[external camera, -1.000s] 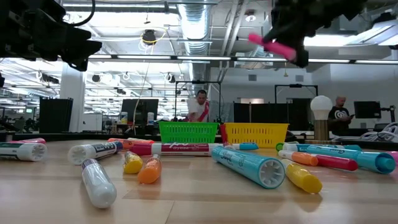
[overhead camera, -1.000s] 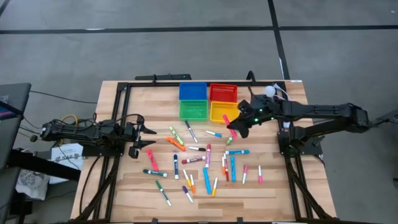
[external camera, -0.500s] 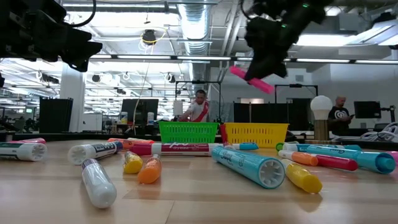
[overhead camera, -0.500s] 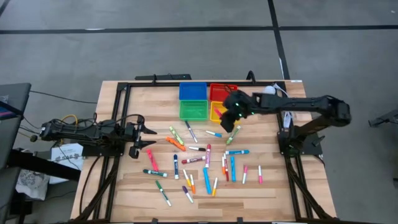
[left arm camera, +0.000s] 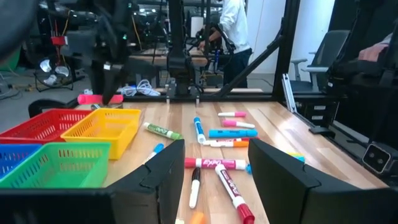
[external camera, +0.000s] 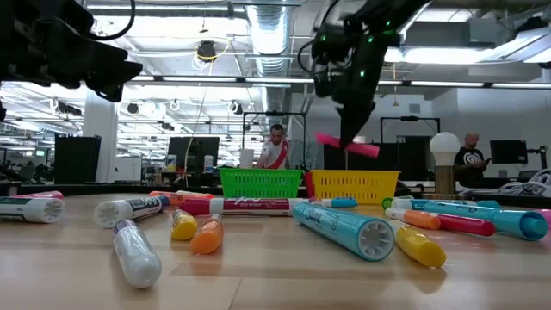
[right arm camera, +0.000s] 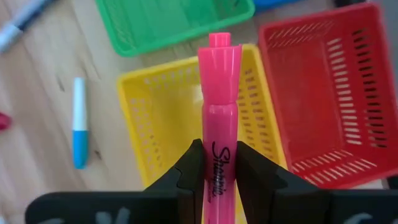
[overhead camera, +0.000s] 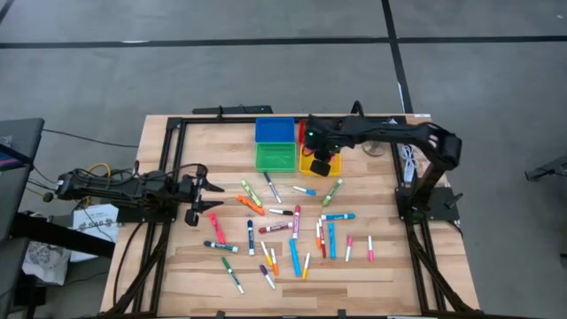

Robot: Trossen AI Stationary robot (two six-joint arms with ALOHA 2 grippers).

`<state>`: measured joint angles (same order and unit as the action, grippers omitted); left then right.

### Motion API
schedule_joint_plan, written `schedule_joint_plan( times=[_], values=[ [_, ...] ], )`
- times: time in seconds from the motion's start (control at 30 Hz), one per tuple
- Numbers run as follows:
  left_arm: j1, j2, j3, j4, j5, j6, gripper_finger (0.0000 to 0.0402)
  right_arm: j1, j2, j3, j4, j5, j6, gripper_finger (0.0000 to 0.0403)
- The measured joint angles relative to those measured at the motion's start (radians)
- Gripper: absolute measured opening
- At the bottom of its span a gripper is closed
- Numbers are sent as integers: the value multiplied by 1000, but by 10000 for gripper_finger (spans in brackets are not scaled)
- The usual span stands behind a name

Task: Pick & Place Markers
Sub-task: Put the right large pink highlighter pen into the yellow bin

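One pink marker (right arm camera: 219, 118), chunky, barrel and cap the same bright pink, black script along its side, pinched between the fingers of the right gripper (right arm camera: 216, 171) and poised above the yellow bin (right arm camera: 152, 118), beside the red bin (right arm camera: 323, 99). Roughly level in the low view (external camera: 347, 145), well above the table (overhead camera: 195, 266). Some two dozen other markers (overhead camera: 292, 232) scattered over the wood, white or coloured barrels, caps hard to sort from above. Left gripper (overhead camera: 211, 197) parked near the table's left edge, jaws apart, clasping nothing.
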<state>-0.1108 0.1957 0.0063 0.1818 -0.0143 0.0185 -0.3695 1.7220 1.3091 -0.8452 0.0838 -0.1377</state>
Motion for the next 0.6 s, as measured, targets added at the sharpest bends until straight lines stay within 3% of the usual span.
schedule_joint_plan(
  times=[0.6],
  values=[
    [0, 36, 0, 12, 0, 0, 178, -8, 134, -1, -20, -1, -73, 63]
  ],
)
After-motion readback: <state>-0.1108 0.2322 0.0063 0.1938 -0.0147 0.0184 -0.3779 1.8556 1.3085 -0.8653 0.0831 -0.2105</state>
